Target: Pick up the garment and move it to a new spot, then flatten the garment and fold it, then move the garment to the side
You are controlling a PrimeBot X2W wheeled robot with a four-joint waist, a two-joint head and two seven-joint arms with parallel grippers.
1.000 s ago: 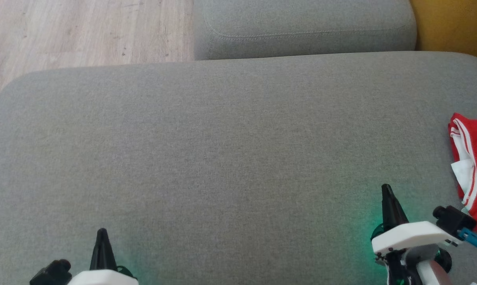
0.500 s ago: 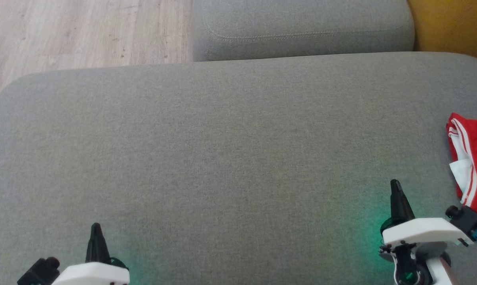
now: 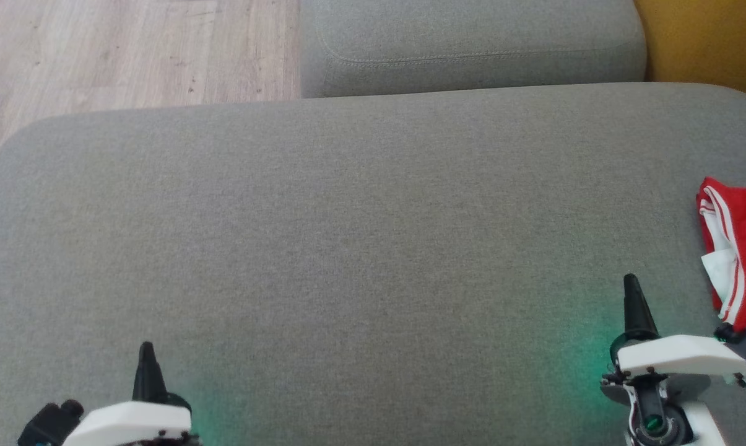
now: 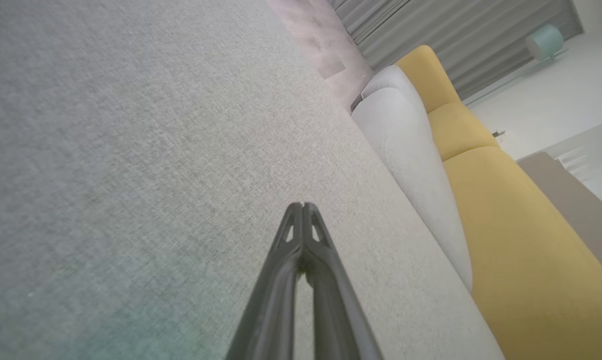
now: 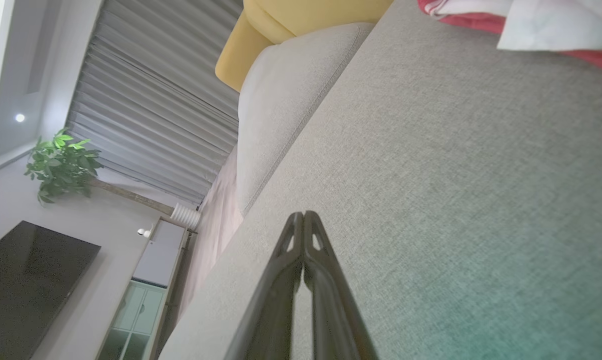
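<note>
Where the cushion (image 3: 360,235) reaches its right edge, entry one: garment (image 3: 741,248), red with white stripes, lying in bunched layers and partly cut off by the head view. Whether it is neatly folded cannot be told.

Entry two: left gripper (image 3: 145,350), near the front edge at the left corner. Its fingers are pressed together and hold nothing.

Entry three: right gripper (image 3: 631,285), near the front edge and just beside the garment, not touching it. Its fingers are likewise together and empty.

Stage, as judged: this fits a garment waiting to be lifted, or one folded and set aside. The pictures do not settle which.

Handling note: loose layers shift under a passing finger, so right-arm travel near that edge is best kept clear of the cloth unless a grip is meant.
</note>
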